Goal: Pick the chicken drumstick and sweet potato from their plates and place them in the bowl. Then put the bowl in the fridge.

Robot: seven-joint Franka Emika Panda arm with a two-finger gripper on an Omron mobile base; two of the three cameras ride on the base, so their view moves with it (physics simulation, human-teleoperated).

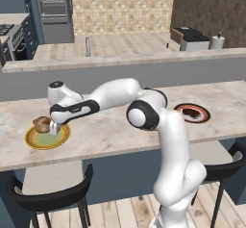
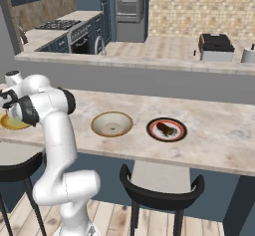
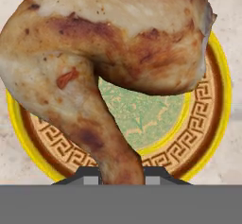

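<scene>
The robot's two-finger gripper (image 3: 121,175) is clenched on the narrow bone end of the golden-brown roasted chicken drumstick (image 3: 101,62); in the hand view the two dark fingers stand on both sides of this thin end. The long axis of the drumstick runs away from the gripper, with the thick meaty part at the far end. Under it lies the flat round plate with the yellow rim and the pale green centre (image 3: 151,114). In the left base view the drumstick (image 1: 42,123) appears at the far-left edge of this plate (image 1: 47,138), and it seems lifted a little, but this is not sure.

The shallow beige bowl with the brown rim (image 2: 112,124) stands on the marble counter (image 2: 219,130), well apart from the gripper, to the robot's right. So the coming move probably needs a long carry sideways to the right. The dark reddish-brown sweet potato (image 2: 167,129) lies on a second, dark-rimmed plate (image 2: 167,130) just beyond the bowl.
</scene>
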